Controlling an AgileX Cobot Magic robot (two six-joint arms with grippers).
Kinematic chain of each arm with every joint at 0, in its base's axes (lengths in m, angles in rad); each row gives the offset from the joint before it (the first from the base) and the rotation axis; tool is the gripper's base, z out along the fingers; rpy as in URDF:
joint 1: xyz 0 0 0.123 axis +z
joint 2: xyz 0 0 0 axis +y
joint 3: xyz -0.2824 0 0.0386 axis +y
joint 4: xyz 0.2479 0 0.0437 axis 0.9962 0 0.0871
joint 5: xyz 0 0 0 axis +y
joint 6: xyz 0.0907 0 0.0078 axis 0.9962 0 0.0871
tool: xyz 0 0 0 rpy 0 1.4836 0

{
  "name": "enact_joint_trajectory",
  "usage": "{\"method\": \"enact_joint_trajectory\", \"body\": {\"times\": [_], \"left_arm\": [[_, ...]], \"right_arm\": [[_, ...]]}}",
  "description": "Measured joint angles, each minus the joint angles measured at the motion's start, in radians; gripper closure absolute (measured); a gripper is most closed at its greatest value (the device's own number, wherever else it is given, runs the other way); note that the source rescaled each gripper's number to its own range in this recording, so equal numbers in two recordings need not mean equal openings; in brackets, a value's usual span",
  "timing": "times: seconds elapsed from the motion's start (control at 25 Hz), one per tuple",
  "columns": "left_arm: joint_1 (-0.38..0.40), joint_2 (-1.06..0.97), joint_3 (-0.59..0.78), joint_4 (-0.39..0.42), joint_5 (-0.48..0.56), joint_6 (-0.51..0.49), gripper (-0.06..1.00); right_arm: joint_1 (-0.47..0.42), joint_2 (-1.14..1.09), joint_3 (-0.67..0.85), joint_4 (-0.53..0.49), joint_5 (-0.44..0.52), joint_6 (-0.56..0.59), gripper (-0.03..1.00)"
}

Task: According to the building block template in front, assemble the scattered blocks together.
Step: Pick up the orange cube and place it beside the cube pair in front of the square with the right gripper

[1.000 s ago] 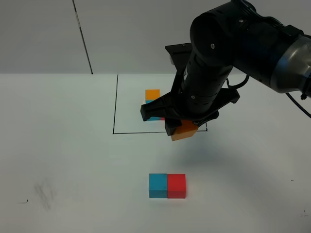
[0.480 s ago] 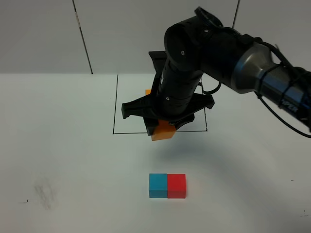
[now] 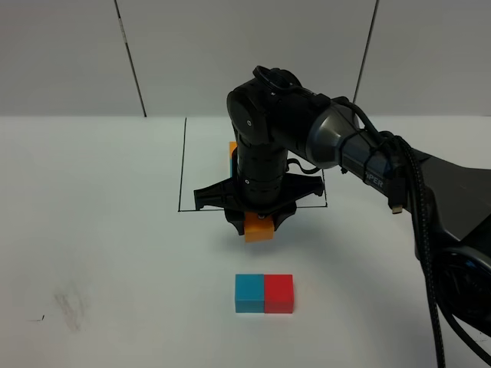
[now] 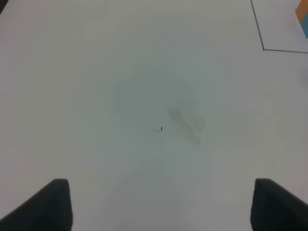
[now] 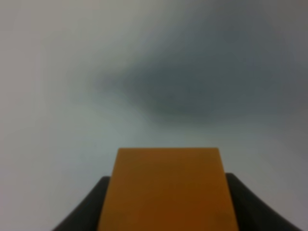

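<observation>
Jaws clamped tight on the orange cube (image 3: 259, 228), that's the right gripper (image 3: 259, 225) pointing straight down, cube held clear of the bench (image 3: 100, 230) with a soft shadow under it. The right wrist view fills up with that orange face, dark fingers (image 5: 91, 207) hugging both sides. At 6 o'clock from it, well apart, the cyan cube (image 3: 249, 294) and red cube (image 3: 279, 294) sit touching, red at cyan's 3 o'clock. Up at 12 o'clock the template (image 3: 232, 149) peeks out from behind the arm, just an orange and cyan sliver inside the black frame (image 3: 182, 165). Over to the left gripper (image 4: 159, 207): jaws wide apart, nothing between them, hanging over bare bench with a faint smudge (image 4: 185, 120) below it, and the frame's corner at its 1 o'clock.
</observation>
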Motion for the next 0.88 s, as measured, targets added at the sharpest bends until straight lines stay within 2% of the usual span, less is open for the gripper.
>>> {"method": "enact_joint_trajectory", "body": {"times": [0.88], "left_arm": [[0.0,0.0,0.0,0.001,0.0,0.0,0.22]], "right_arm": [[0.0,0.097,-0.001,0.044,0.0,0.088,0.96]]}}
